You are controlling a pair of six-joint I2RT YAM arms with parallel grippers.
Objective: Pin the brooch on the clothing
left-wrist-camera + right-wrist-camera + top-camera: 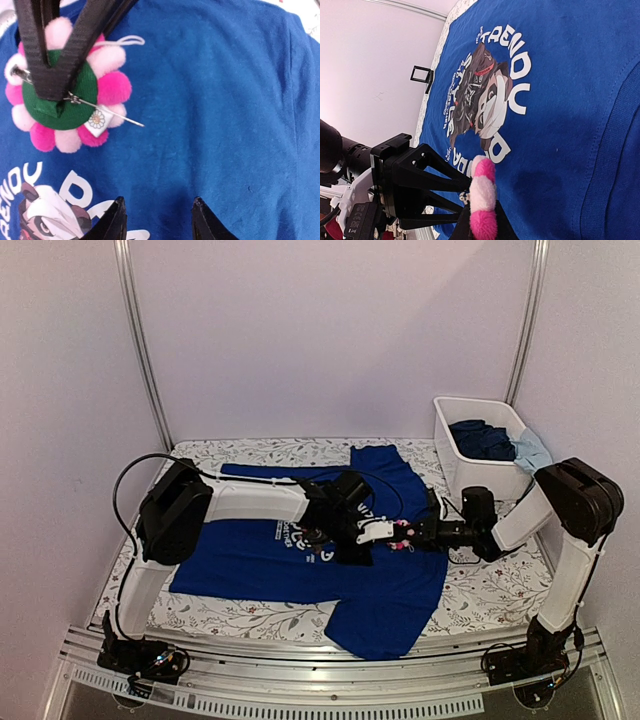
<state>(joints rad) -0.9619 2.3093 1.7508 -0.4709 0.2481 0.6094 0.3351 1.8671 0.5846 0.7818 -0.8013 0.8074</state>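
A: Gripping anything, are we?
B: Our right gripper (52, 82) clamps the brooch (67, 95) over the clothing (225, 100), beside its panda print (480, 100); our left gripper (157, 212) hangs half-spread, empty, over the clothing.

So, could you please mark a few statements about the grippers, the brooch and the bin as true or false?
1. The right gripper holds the brooch. True.
2. The brooch's pin is fastened shut. False: the pin stands open, with its tip free.
3. The left gripper is shut on the shirt. False: its jaws stand open over the shirt and hold nothing.
4. The white bin holds dark-blue clothes. True.
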